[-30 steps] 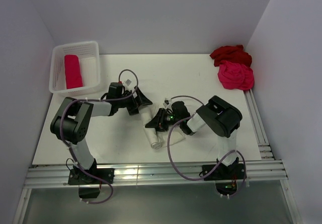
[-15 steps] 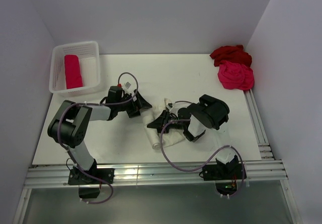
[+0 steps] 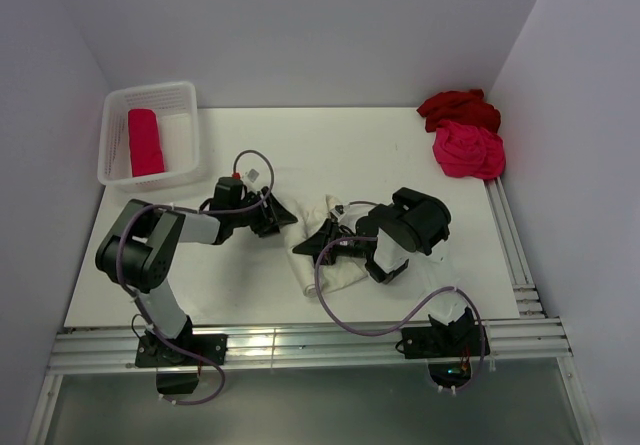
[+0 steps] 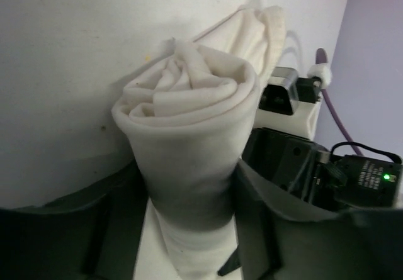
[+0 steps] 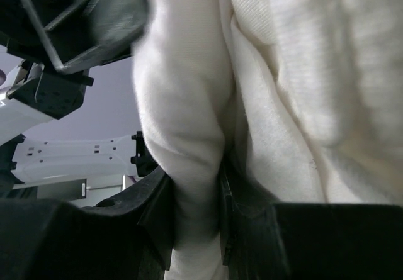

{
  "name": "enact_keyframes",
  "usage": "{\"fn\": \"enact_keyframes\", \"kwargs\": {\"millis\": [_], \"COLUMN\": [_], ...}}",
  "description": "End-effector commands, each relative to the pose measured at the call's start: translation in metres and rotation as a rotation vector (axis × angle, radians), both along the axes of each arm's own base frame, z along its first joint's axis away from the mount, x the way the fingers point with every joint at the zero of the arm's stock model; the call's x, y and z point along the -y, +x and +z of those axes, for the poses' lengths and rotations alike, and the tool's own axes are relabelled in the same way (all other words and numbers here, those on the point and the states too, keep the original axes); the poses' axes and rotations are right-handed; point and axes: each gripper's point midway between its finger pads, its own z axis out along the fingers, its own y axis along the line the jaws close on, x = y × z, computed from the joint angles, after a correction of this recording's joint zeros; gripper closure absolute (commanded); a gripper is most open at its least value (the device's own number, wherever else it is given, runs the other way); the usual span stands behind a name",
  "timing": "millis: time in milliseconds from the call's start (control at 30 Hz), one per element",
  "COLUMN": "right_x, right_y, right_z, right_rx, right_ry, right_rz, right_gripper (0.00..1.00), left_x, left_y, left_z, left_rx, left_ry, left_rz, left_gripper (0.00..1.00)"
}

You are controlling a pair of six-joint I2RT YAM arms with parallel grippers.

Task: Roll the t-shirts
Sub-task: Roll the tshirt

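The cream t-shirt [image 4: 189, 135] is only partly wound into a fat roll and lies mid-table, between the two arms. One end is a neat spiral, while the roll's right side still trails some loose cloth.

It's soft, light cotton, so it'll squash rather than resist, and it looks ready to spring open the second nobody's pinching it. Best place to hold it is probably across the body of the roll, over the outer flap, not by the loose cloth.

The left gripper [image 4: 189, 185] has its jaws fairly wide around the roll near the spiral end, and both sides look to be touching cloth. The right gripper [image 5: 192, 217] is clamped much narrower on a fold of the same shirt from the other side.

Further out, a pink-red roll [image 3: 144, 142] is already sitting in the white basket [image 3: 185, 125] at the far left corner of the table [image 3: 240, 275]. The dark red shirt [image 3: 458, 108] and the hot pink one [image 3: 468, 151] are crumpled together in the far right corner, well apart from the arms and not rolled yet.
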Motion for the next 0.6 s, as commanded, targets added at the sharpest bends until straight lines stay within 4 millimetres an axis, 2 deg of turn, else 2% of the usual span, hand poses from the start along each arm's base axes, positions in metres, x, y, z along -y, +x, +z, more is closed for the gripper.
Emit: {"fn": "enact_keyframes", "kwargs": {"millis": [0,133,300,333,367,400,467,500,533,567], "right_x": [0.015,0.014,0.012,0.012,0.012,0.012,0.013,0.013,0.013,0.017], "right_y": [-0.024,-0.025,-0.028,-0.029,-0.030,-0.030,-0.034,-0.035,-0.032,-0.036], "right_z": [-0.039,-0.041,-0.045,-0.046,-0.049,-0.050,-0.057,-0.059,-0.054,-0.063], "right_rx": [-0.242,-0.232,-0.240,-0.243,-0.259,-0.257,-0.273,-0.271,-0.253,-0.255], "right_ry": [-0.069,-0.091,-0.116,-0.117,-0.128,-0.132,-0.167,-0.183,-0.187,-0.234], "right_rz": [-0.004,0.020,0.059,0.064,0.068,0.078,0.100,0.110,0.119,0.132], "right_gripper": [1.00,1.00,1.00,1.00,1.00,1.00,1.00,0.98,0.93,0.89], "left_x": [0.004,0.011,0.019,0.020,0.020,0.020,0.019,0.018,0.014,0.012], "left_y": [0.005,0.010,0.016,0.016,0.017,0.017,0.018,0.019,0.021,0.022], "left_z": [-0.009,-0.013,-0.003,-0.004,-0.003,-0.004,-0.003,-0.004,-0.007,-0.008], "left_rx": [0.008,0.011,0.037,0.032,0.031,0.022,0.020,0.017,-0.003,-0.012], "left_ry": [0.007,0.032,0.001,-0.003,-0.005,-0.004,0.002,0.015,0.046,0.067], "left_rz": [-0.006,-0.019,-0.027,-0.025,-0.022,-0.019,-0.014,-0.009,0.011,0.018], "left_gripper": [0.46,0.49,0.58,0.65,0.83,0.90,1.00,1.00,1.00,1.00]}}
